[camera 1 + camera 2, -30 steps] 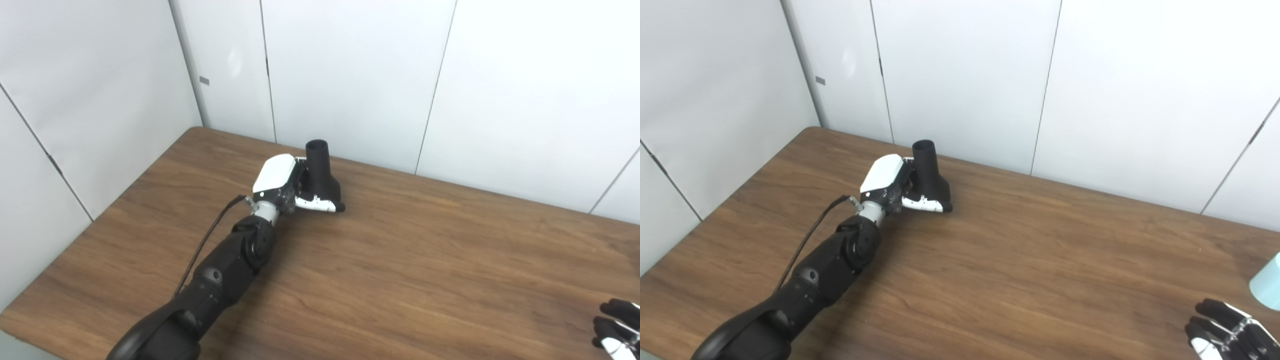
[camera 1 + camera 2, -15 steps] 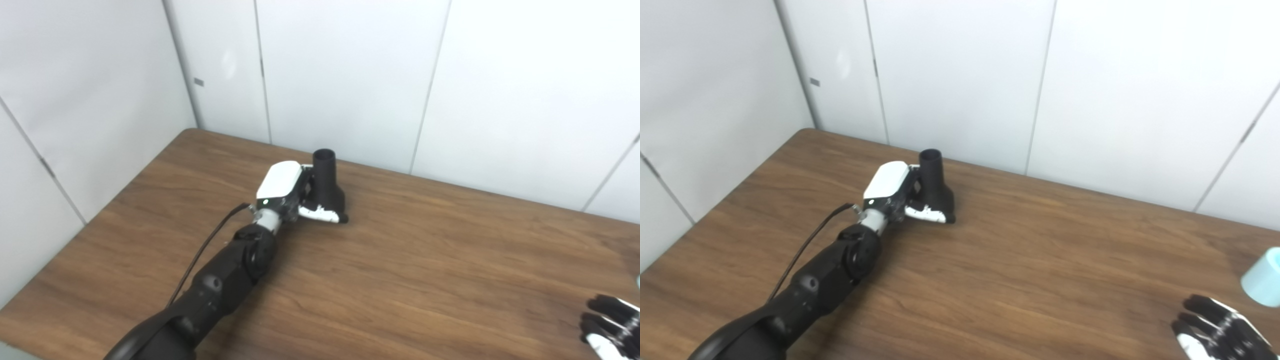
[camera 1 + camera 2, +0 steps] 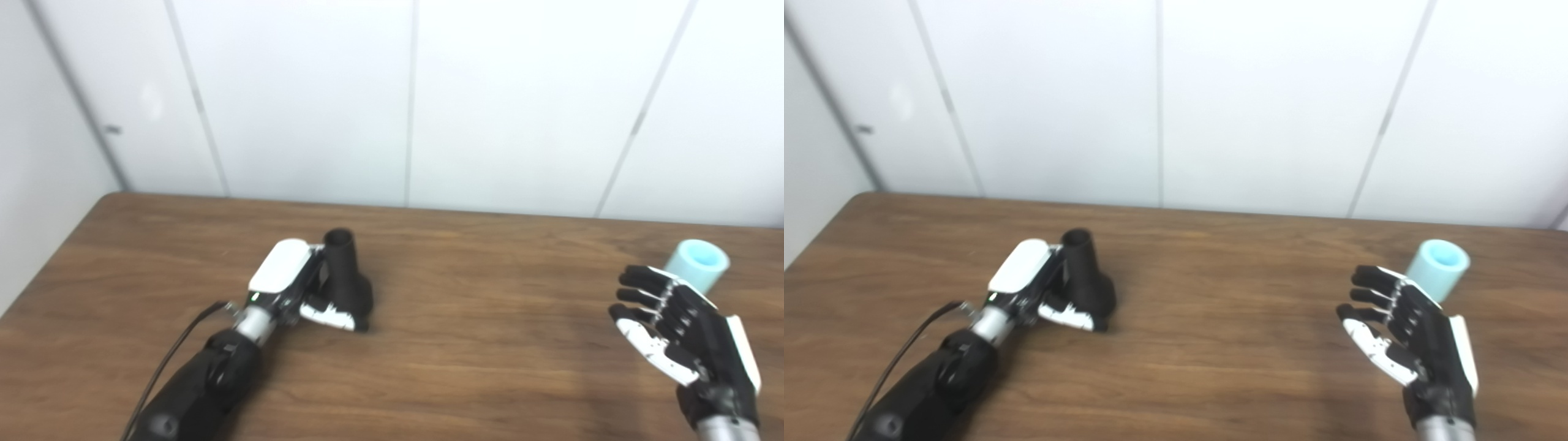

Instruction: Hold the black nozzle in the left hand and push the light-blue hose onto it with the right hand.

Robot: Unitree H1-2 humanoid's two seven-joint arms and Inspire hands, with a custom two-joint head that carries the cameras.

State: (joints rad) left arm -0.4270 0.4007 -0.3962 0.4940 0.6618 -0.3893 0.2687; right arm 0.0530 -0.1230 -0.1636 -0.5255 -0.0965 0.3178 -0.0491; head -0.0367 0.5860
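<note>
The black nozzle (image 3: 346,277) is held upright over the wooden table (image 3: 478,306), narrow tube up and wide base down. My left hand (image 3: 300,288) is wrapped around its lower body, thumb in front at the base. It also shows in the right eye view (image 3: 1085,278). The light-blue hose (image 3: 697,264) stands on the table at the far right, open end up. My right hand (image 3: 674,324) is partly shut with fingers curled, just in front and left of the hose, and does not touch it.
White wall panels (image 3: 410,98) rise straight behind the table's far edge. A black cable (image 3: 171,361) runs along my left forearm. The table's left edge lies near the left arm.
The camera has swung right, so the whole scene shifted left and the hose came into full view. My right hand has risen from the bottom corner towards the hose. The left hand keeps its hold.
</note>
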